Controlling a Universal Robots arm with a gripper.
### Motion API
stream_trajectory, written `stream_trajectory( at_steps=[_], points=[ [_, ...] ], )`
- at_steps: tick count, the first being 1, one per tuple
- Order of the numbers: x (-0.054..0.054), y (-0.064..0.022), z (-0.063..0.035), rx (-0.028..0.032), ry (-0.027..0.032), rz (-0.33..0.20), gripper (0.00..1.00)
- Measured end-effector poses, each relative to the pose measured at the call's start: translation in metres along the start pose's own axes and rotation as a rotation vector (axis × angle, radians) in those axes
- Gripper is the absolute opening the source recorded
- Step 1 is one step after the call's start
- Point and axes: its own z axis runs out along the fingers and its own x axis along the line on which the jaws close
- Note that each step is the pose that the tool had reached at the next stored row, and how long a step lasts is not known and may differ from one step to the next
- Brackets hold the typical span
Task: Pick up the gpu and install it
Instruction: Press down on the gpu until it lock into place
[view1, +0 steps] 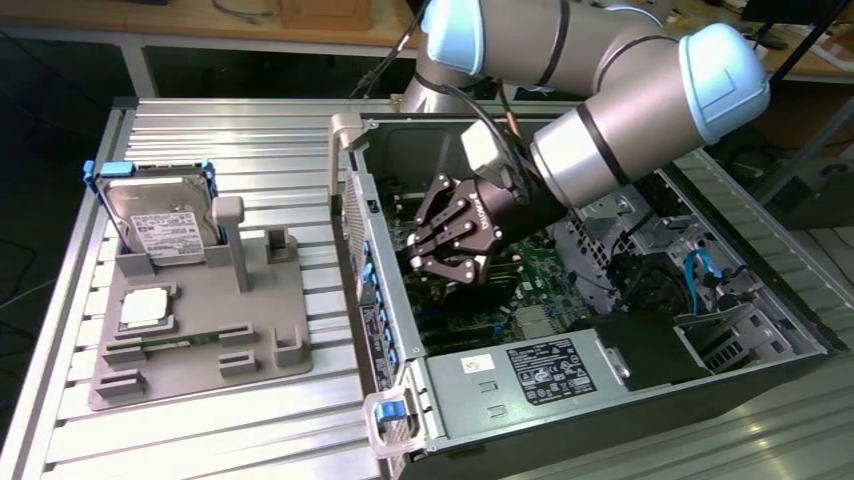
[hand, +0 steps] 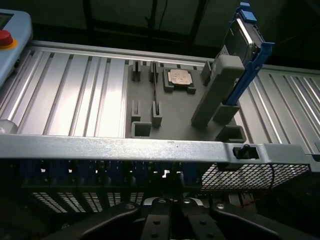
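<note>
My gripper (view1: 447, 268) reaches down into the open computer case (view1: 358, 215), low over the green motherboard (view1: 534, 275) and close to the case's rear wall. Its dark fingers (hand: 159, 220) are pressed together and the gripper (hand: 170, 212) is shut. The gpu is hidden: I cannot make it out under the fingertips, and they pinch nothing there. On the grey holder (view1: 200, 345) a thin memory stick stands between two of the slotted posts (view1: 276, 245).
The holder (hand: 175, 117) carries the blue-framed hard drive (view1: 160, 225) (hand: 245, 40), upright, and the small square chip (view1: 144, 308) (hand: 181, 78). Inside the case lie a power supply (view1: 534, 370) and cables. The case rim (hand: 125, 148) runs right in front of the gripper. A red-buttoned pendant (hand: 6, 37) sits nearby.
</note>
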Motion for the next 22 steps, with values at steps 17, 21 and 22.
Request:
stream_trajectory(
  at_steps=[17,21,22],
  points=[
    [0.002,-0.0084,0.0085,-0.0029,0.002,0.003,0.11],
    [0.002,-0.0103,0.0053,-0.0088,0.0083,0.009,0.11],
    [0.002,-0.0121,0.0022,-0.0146,0.0118,0.013,0.11]
  ],
)
